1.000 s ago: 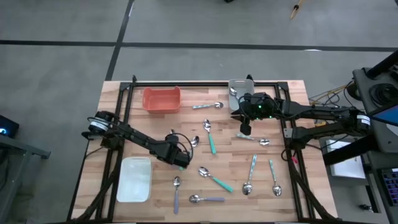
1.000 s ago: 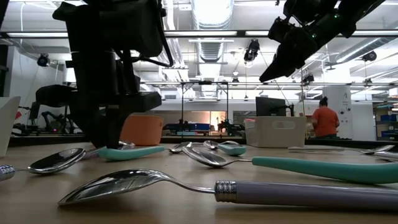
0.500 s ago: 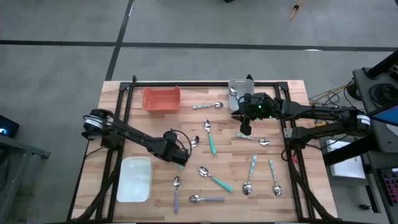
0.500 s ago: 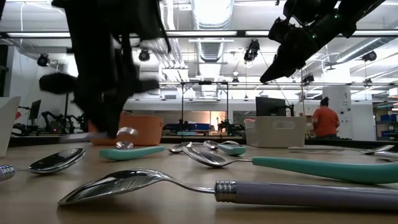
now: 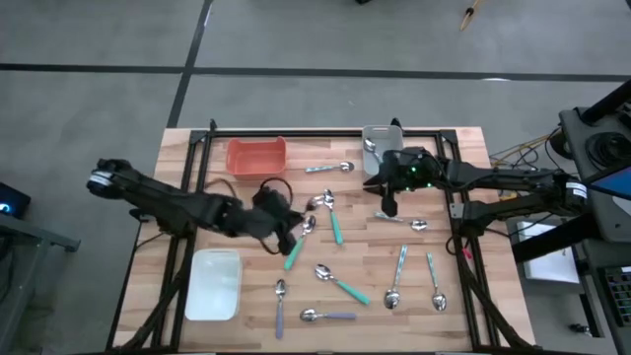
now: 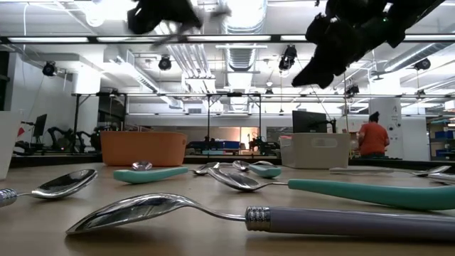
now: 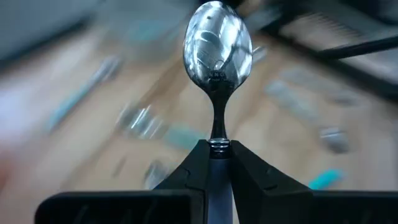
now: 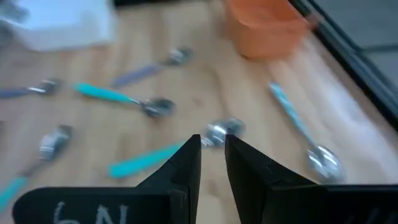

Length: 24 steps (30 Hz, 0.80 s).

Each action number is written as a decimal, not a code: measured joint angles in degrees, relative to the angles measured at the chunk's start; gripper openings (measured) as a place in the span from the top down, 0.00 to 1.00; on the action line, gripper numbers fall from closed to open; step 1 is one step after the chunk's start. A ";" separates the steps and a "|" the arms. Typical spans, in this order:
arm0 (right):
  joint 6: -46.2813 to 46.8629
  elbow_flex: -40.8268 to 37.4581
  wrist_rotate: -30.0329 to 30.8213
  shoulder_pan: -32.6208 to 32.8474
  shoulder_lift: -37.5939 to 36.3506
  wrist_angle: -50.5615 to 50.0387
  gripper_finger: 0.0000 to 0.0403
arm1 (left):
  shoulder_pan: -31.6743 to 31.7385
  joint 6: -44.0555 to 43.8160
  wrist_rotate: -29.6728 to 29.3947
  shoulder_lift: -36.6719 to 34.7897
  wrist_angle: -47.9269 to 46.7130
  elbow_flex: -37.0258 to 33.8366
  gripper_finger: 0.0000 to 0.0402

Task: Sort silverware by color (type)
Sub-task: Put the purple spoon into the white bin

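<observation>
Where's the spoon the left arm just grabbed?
The spoon is clamped by its handle in the left end effector, raised off the table; in the high view that arm sits left of centre, below the orange tray.

Light wooden slatted table (image 5: 212, 197) edged by a black metal frame (image 5: 325, 129). Resting on it: a rectangular orange tray (image 5: 256, 157) near the far edge; a grey rectangular bin (image 5: 380, 140) to its right; a white rectangular tray (image 5: 213, 284) at the near left. Scattered spoons include teal-handled ones (image 5: 334, 222) (image 5: 342, 282) (image 5: 435, 282), a lavender-handled spoon (image 5: 327, 316) near the front edge, a pale-handled spoon (image 5: 396, 280), and a silver spoon (image 5: 330, 168) beside the orange tray.
</observation>
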 joint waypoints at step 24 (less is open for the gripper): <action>-7.55 6.44 -26.35 0.83 14.64 35.23 0.98 | 2.48 35.78 28.17 -3.84 20.92 -8.65 0.95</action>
